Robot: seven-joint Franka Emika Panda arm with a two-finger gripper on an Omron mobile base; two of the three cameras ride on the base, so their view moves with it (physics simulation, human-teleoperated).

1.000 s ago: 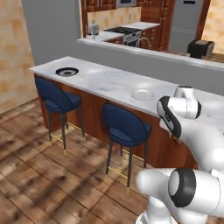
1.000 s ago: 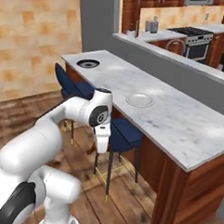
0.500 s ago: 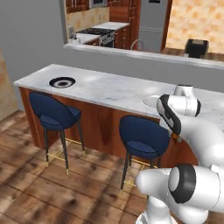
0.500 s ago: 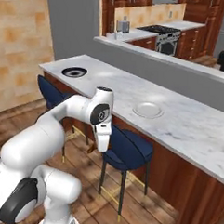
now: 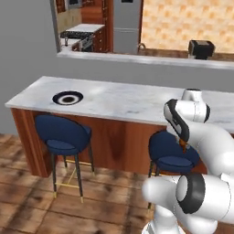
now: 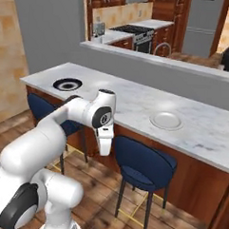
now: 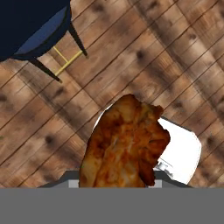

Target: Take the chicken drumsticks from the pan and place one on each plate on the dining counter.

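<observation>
A glossy orange-brown chicken drumstick (image 7: 124, 144) hangs in my gripper (image 6: 104, 150), which is shut on it and points down over the wood floor in front of the dining counter (image 5: 123, 98). The meat covers the fingertips in the hand view; a sliver of it shows under the hand (image 5: 183, 145). On the counter's left end lies a plate with a dark navy rim (image 5: 67, 98) (image 6: 67, 84). A pale plate (image 6: 166, 120) lies further right. The pan is out of view.
Two blue stools (image 5: 64, 135) (image 5: 172, 153) stand under the counter edge; one (image 6: 142, 163) is just right of my hand. A grey half wall (image 6: 152, 66) rises behind the counter. The stove (image 6: 132, 29) stands in the far kitchen.
The whole picture has shifted as the base drives along the counter, which now sits closer and more square in view. The arm keeps its pose with the drumstick in the gripper.
</observation>
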